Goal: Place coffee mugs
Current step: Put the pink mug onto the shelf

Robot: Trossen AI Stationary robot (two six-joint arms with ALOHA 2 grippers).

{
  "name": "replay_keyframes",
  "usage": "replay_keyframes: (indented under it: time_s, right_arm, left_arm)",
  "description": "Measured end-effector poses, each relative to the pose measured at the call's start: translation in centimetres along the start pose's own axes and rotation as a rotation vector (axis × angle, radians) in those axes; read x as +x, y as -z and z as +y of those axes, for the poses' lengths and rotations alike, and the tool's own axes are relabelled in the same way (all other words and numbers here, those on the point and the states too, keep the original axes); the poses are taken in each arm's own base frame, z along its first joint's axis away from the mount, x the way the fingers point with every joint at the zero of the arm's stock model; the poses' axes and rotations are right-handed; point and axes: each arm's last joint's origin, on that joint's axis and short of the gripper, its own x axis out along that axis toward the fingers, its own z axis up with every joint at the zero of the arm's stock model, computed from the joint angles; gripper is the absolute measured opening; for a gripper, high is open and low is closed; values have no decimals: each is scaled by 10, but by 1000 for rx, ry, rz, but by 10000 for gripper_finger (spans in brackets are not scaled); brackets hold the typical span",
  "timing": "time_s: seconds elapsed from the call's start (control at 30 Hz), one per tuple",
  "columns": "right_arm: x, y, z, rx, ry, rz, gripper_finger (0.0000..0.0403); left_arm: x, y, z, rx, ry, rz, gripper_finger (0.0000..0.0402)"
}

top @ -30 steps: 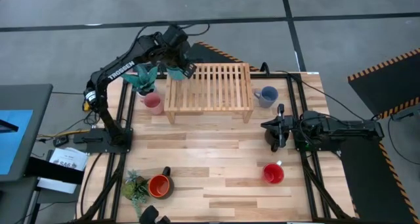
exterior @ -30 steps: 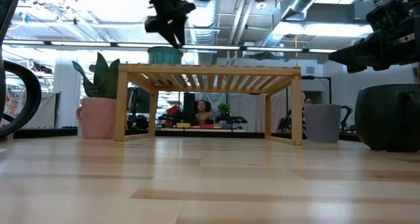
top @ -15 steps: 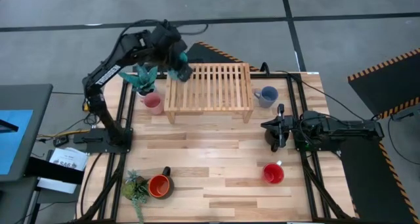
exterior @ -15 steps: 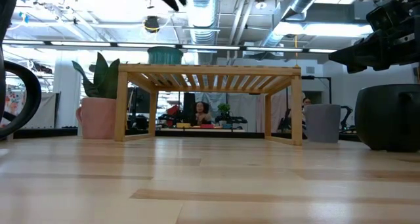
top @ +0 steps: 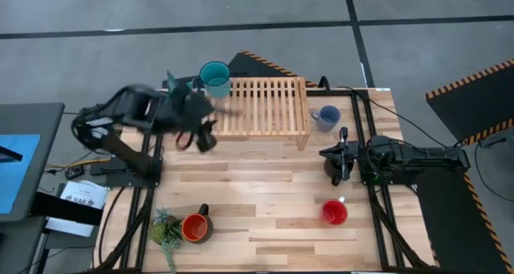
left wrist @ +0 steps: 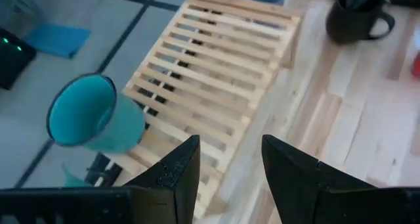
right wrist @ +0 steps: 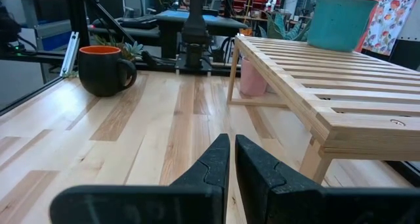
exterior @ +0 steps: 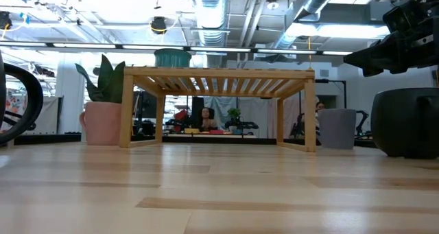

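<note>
Standing upright on the far left corner of the wooden rack [top: 257, 107], the teal mug [top: 214, 79] has its open mouth facing up and nothing gripping it. The left gripper [left wrist: 226, 168] hangs above the desk [top: 265, 202] just in front of the rack's left end, its jaws apart and empty, with the teal mug [left wrist: 95, 113] visible past them in the left wrist view. The pink mug [exterior: 103, 122] sits on the desk beside the rack's left leg, next to a leafy plant [exterior: 104, 79], and is mostly hidden under the left arm from above. The grey-blue mug [top: 327, 118] stands on the desk just right of the rack. A red mug [top: 335, 212] sits near the front right of the desk, and an orange mug [top: 195, 227] stands at the front left beside a small green plant [top: 166, 228]. The black mug [left wrist: 354, 20] is on the desk at the right, close under the right arm. The right gripper [right wrist: 231, 159] rests low over the right side of the desk, jaws together and holding nothing, pointing toward the rack.
</note>
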Motion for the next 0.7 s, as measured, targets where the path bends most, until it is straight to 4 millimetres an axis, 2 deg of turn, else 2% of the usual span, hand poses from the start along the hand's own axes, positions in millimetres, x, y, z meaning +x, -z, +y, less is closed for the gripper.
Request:
replay_keyframes:
  time_s: [0.13, 0.3, 0.43, 0.53, 0.7]
  right_arm:
    - [0, 0, 0, 0, 0, 0, 52]
    - [0, 0, 0, 0, 0, 0, 52]
    - [0, 0, 0, 0, 0, 0, 52]
    - [0, 0, 0, 0, 0, 0, 52]
    - [0, 0, 0, 0, 0, 0, 52]
  left_arm:
    - [-8, 39, -20, 28, -7, -31, 149]
    - [-1, 100, -29, 31, 71, -12, 149]
    - [11, 142, -26, 14, 186, 30, 149]
    - [20, 166, -21, 2, 243, 48, 149]
    - [34, 195, -5, 68, 132, 37, 149]
